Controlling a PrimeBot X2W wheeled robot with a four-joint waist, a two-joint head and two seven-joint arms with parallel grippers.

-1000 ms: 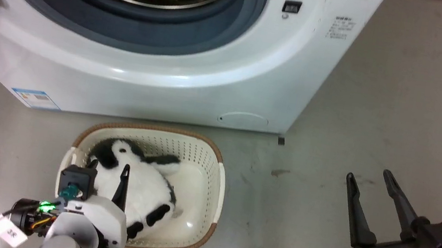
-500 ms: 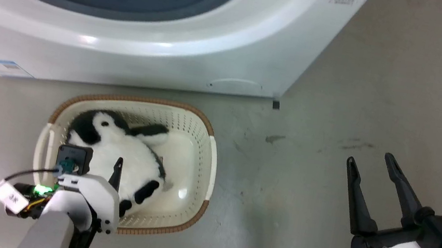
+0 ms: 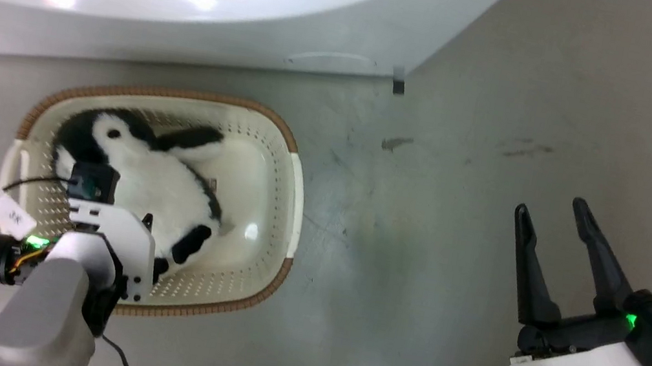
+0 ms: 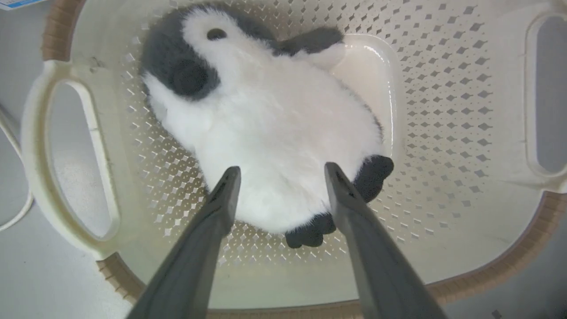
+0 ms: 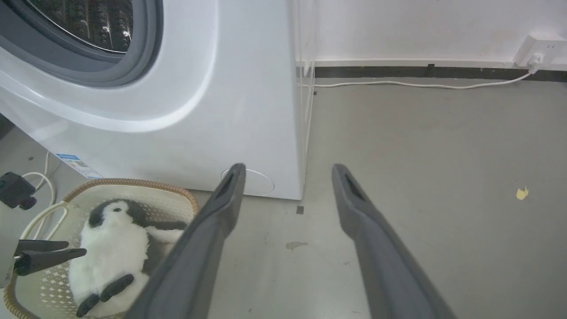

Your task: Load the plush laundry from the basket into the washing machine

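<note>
Left wrist view looks along the left end effector [image 4: 282,170]. Its two fingers are spread wide and grip nothing, one on each side of the lower belly of the plush laundry [image 4: 274,119], which lies belly up in the basket [image 4: 443,88]. I cannot tell whether the tips touch the fur.

Closing from here might pinch only loose fluff, and the toy could slip out on the lift. Pushed deeper, a tip could catch in the perforated bottom and drag the basket up too.

Left of the fingers the handle wall is near; to their right the basket bottom lies open. Beyond the fingertips stands the washing machine [image 5: 212,110]. Far right, the right end effector [image 3: 550,205] hangs released over bare floor [image 3: 422,237], well apart.
</note>
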